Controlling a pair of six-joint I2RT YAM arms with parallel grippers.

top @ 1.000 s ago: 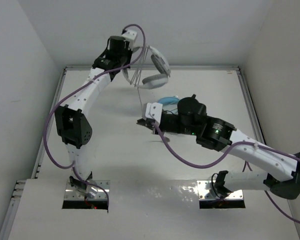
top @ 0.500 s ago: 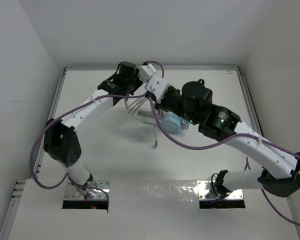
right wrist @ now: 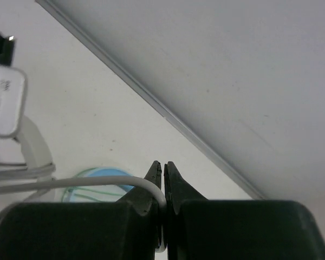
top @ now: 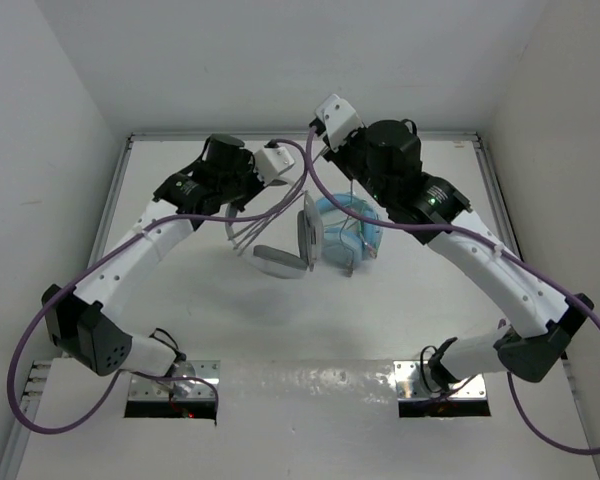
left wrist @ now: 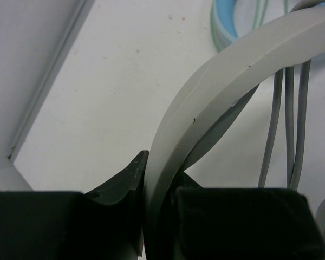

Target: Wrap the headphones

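The left claw is clamped shut on the white headband, which arcs away from its jaws. From it the headphones hang near the middle of the counter, ear cups low; whether they touch it cannot be told. Strands of grey cable run beside the headband. The right claw, raised near the far edge, is pinched closed on that cable. Below it, a round blue object lies just beside the ear cups.
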